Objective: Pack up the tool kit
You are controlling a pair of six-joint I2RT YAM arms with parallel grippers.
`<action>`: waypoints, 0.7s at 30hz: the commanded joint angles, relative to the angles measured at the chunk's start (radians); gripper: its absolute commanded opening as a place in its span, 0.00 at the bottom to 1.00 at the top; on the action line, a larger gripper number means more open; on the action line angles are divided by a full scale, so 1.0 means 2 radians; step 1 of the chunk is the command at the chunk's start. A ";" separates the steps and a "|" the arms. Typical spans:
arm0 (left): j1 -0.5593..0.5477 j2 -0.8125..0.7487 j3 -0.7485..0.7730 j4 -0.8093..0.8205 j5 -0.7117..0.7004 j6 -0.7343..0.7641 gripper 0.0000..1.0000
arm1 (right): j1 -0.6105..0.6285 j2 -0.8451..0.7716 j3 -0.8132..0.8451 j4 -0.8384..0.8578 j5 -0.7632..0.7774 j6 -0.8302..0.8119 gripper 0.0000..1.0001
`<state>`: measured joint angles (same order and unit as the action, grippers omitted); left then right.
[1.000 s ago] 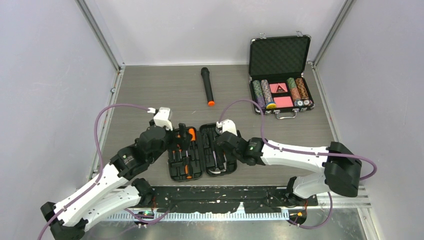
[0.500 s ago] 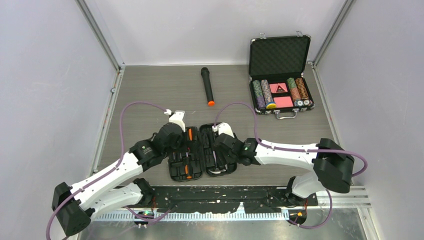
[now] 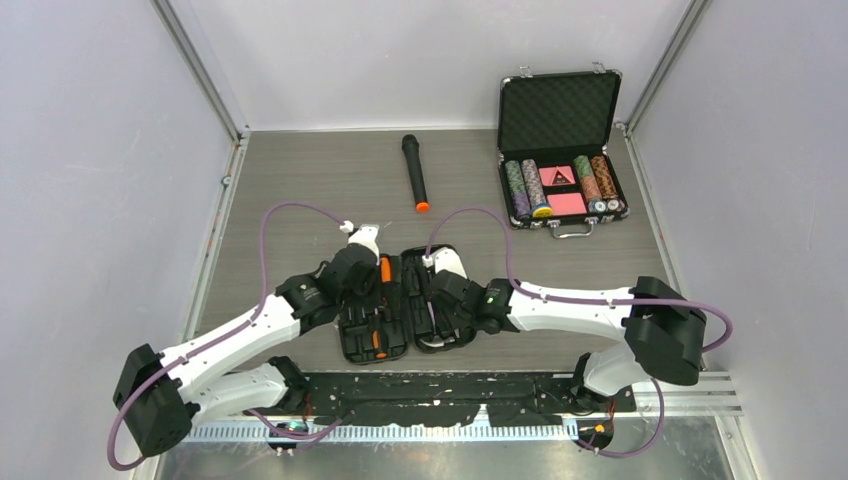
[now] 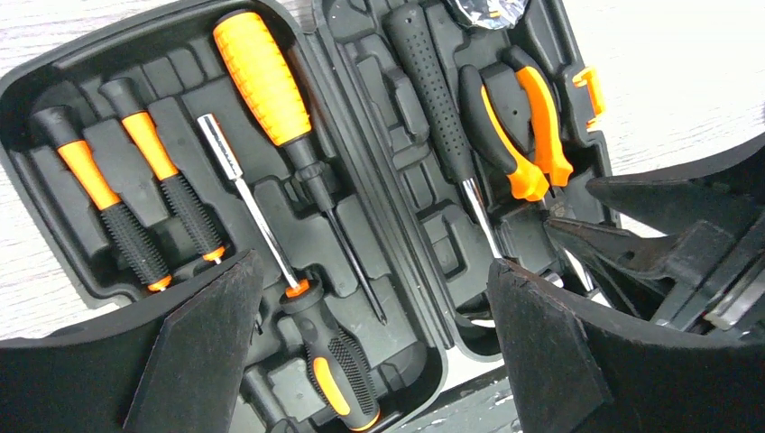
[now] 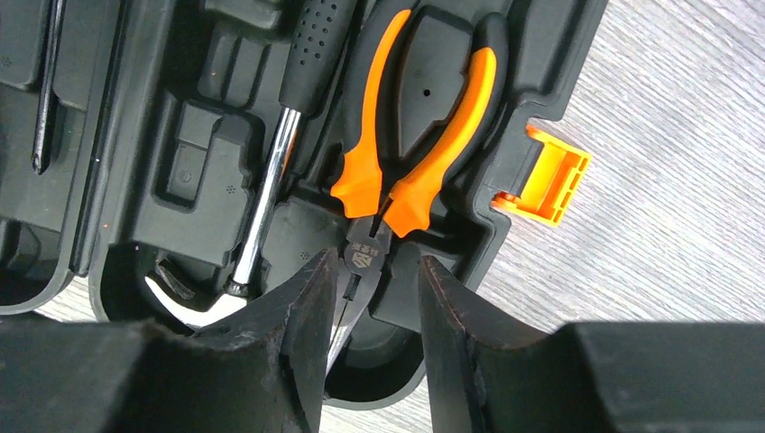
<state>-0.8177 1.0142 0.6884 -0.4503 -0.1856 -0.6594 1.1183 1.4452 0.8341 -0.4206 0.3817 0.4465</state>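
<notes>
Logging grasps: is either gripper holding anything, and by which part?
Nothing held. Right gripper straddles the pliers' metal nose, gap showing; left gripper open.

Grey wood-grain bench [image 3: 300, 190]: open black tool kit [image 3: 355, 340] lying flat near front, microphone [image 3: 414, 172] mid-back, open chip case [image 3: 560, 190] back right, all well apart.

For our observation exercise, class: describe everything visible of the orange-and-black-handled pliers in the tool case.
The orange-and-black-handled pliers lie flat in a moulded slot of the open black plastic case, beside the chrome-shafted hammer. Their curved handles look rubber-coated; the dark metal nose bears a small mark. The right gripper straddles that nose, jaws apart; contact cannot be told.
</notes>
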 commanded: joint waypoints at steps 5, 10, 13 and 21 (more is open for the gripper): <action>0.001 0.024 0.012 0.043 0.029 -0.025 0.93 | 0.006 0.051 0.006 -0.025 0.001 -0.014 0.34; 0.002 0.036 0.018 0.042 0.038 -0.037 0.90 | 0.005 0.084 0.021 -0.038 -0.022 -0.018 0.27; 0.002 0.038 0.021 0.041 0.042 -0.044 0.88 | 0.005 0.085 0.021 -0.038 -0.049 -0.018 0.23; 0.002 0.043 0.034 0.045 0.054 -0.051 0.82 | -0.021 0.011 0.025 -0.019 -0.100 -0.011 0.21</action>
<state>-0.8177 1.0958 0.7071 -0.4065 -0.0971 -0.7418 1.0958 1.5288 0.9031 -0.4442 0.3115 0.4129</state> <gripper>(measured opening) 0.842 0.243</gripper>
